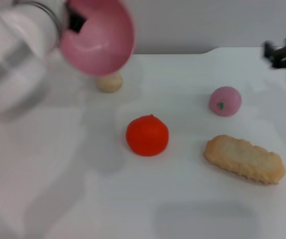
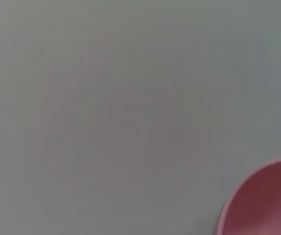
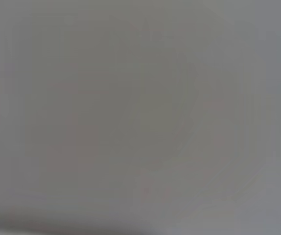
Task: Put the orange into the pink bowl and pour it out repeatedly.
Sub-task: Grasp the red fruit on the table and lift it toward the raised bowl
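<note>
Left gripper grips the tipped-up shiny round pink plastic bowl at eleven o'clock above the white table, with the bumpy orange-red toy orange lying at the middle, while the left wrist view shows only the bowl's rim.

You see a shiny pink bowl, a bright orange-red orange, a pink fruit with a green mark, a beige ball, a golden-tan biscuit, and a white tabletop.
</note>
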Motion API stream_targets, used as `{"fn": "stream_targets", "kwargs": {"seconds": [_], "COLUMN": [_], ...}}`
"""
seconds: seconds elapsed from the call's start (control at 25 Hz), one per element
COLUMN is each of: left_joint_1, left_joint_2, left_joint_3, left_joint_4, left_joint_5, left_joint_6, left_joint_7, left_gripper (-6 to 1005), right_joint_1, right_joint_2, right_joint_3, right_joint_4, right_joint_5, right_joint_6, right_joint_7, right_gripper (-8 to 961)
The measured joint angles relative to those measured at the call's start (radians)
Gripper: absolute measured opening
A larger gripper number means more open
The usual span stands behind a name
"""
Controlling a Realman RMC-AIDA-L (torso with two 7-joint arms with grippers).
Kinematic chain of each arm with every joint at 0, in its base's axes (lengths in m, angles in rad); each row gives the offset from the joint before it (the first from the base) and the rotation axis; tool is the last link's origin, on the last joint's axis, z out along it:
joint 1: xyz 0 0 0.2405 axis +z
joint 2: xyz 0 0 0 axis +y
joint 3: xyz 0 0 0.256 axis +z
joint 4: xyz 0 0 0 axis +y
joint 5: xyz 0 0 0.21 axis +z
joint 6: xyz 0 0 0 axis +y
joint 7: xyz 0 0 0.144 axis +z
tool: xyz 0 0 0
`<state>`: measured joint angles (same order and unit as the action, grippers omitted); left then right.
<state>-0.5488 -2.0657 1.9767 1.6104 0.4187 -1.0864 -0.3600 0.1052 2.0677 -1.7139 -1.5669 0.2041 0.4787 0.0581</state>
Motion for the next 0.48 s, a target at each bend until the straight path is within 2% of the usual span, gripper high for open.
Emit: {"fn": "stream_targets", "kwargs": {"seconds": [0.08,0.12,0.16,0.36,0.48], "left_joint_1": [-0.019,-0.006,-0.006,0.046,0.058], "left_joint_2": [0.003,0.004,0.004,0.005,0.007], "left_joint_3": [-0.121,-0.202,-0.202,-0.34,-0.426], "left_joint_4": [-0.011,-0.019,-0.019,-0.001,0.004], "left_joint_5": [-0.169,-0.262,-0.262,-0.316,-0.34], "left_joint_6": [-0.073,-0.106,-0.106,-0.163,-0.212], "left_joint_7": [0.081,0.129,0.129,0.164,0.194], "left_gripper": [42,42,42,42,42], "right_joint_1": [0.056,0.124,0.124,0.285,0.378], "right_joint_2": [0.001,0.004,0.004,0.007,0.008], "right_joint_3": [-0.006,-0.016,-0.016,-0.113,-0.17], "right_joint_4": [0.028,0.075,0.075,0.226,0.316], "right_joint_5": [0.087,0.188,0.188,0.336,0.405], "right_joint_6": [0.075,0.135,0.135,0.167,0.164], "right_joint_7": [-0.069,-0.134,-0.134,-0.173,-0.175], "right_gripper": [625,631,637,666,720]}}
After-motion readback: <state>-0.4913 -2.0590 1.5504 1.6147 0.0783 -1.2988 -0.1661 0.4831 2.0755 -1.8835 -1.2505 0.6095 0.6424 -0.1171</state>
